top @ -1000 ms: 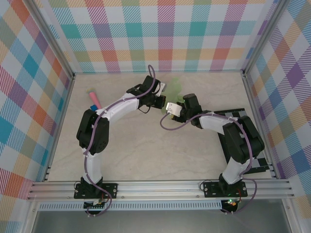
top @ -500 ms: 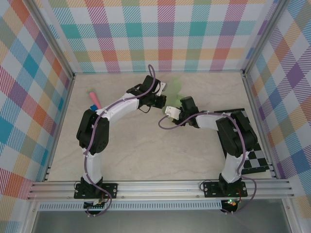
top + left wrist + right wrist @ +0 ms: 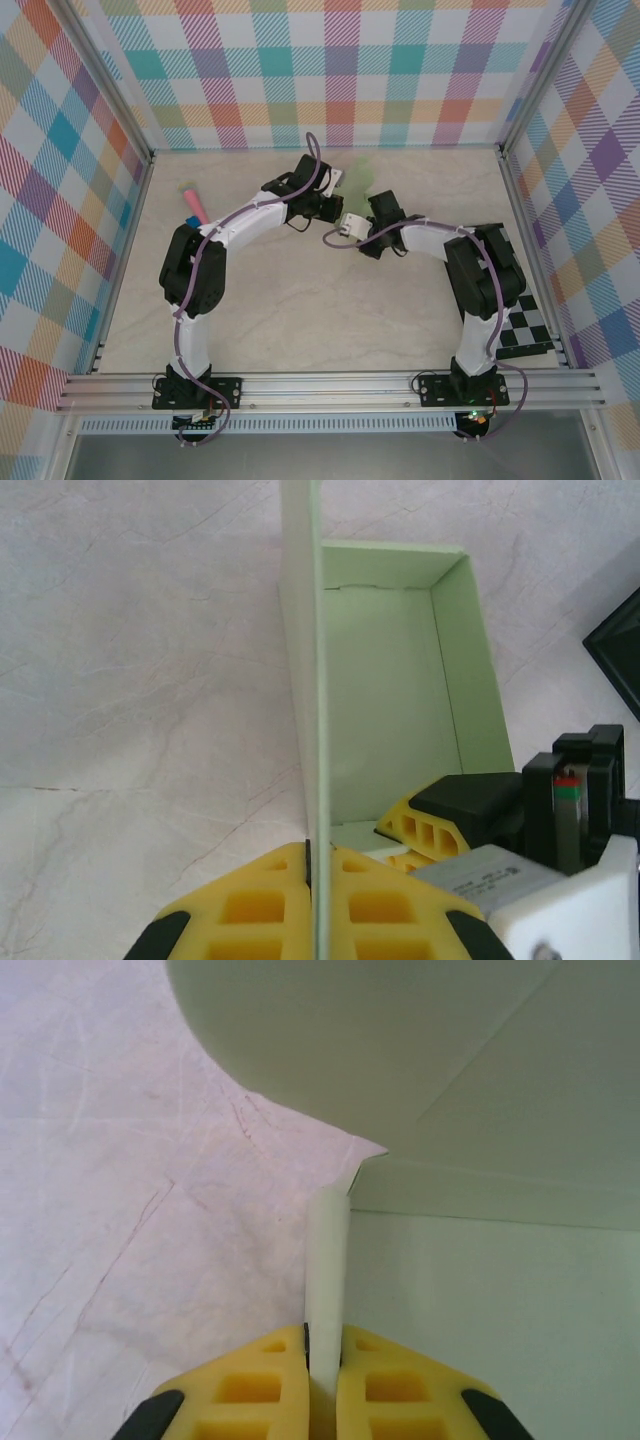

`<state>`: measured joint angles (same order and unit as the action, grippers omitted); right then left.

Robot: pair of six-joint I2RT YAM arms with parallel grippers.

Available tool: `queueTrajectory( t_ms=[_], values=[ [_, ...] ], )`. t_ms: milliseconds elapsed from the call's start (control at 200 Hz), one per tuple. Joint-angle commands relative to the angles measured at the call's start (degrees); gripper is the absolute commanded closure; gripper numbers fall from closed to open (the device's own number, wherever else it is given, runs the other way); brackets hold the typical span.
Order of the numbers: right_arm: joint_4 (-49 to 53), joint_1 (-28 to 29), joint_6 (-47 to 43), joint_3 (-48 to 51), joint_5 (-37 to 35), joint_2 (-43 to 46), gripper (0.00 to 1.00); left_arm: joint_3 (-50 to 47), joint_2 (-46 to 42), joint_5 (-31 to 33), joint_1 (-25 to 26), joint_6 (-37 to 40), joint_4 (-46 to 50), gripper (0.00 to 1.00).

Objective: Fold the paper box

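The paper box (image 3: pixel 392 695) is pale green card, half formed, with an open tray-like inside and upright walls. It sits at the back middle of the table (image 3: pixel 300 300), where the paper box (image 3: pixel 361 180) pokes out behind both wrists. My left gripper (image 3: pixel 318 852) is shut on one thin upright side wall, seen edge-on. My right gripper (image 3: pixel 323 1335) is shut on another wall of the paper box (image 3: pixel 480 1290), beneath a rounded flap (image 3: pixel 380 1040). One yellow finger of the right gripper (image 3: pixel 445 820) reaches into the box.
A pink-and-blue stick (image 3: pixel 191 202) lies at the back left. A black-and-white checkered board (image 3: pixel 527 325) lies along the right side under the right arm. Aluminium rails and plaid walls enclose the table.
The right arm has come down and shut its gripper on the box, uncovering more of the checkered board. The left arm has stayed put.
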<state>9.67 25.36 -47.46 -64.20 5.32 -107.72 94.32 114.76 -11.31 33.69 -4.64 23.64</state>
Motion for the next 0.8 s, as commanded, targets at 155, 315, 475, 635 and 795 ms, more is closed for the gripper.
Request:
queueTrajectory(
  t_ms=[155, 315, 475, 635, 795],
  values=[
    [18.75, -3.3, 1.09, -4.76, 4.62, -5.35, 0.91, -0.64, 0.92, -9.73, 0.26, -3.48, -0.33, 0.75],
    [26.03, -3.46, 0.86, -9.79, 5.95, -9.5, 0.91, -0.29, -0.33, -17.15, -0.9, -9.45, -3.54, 0.65],
    [34.05, -4.04, 0.8, -17.23, 9.14, -13.56, 0.92, -4.09, -2.62, -21.07, -2.59, -14.98, -8.16, 0.54],
    [40.18, -5.04, 0.03, -22.36, 11.35, -15.96, 0.92, -10.83, -10.02, -22.86, -6.14, -20.62, -15.3, 0.38],
    [44.16, -5.16, -1.0, -26.58, 10.84, -18.37, 0.94, -13.74, -17.53, -21.86, -8.79, -20.61, -15.36, 0.3]
  ],
)
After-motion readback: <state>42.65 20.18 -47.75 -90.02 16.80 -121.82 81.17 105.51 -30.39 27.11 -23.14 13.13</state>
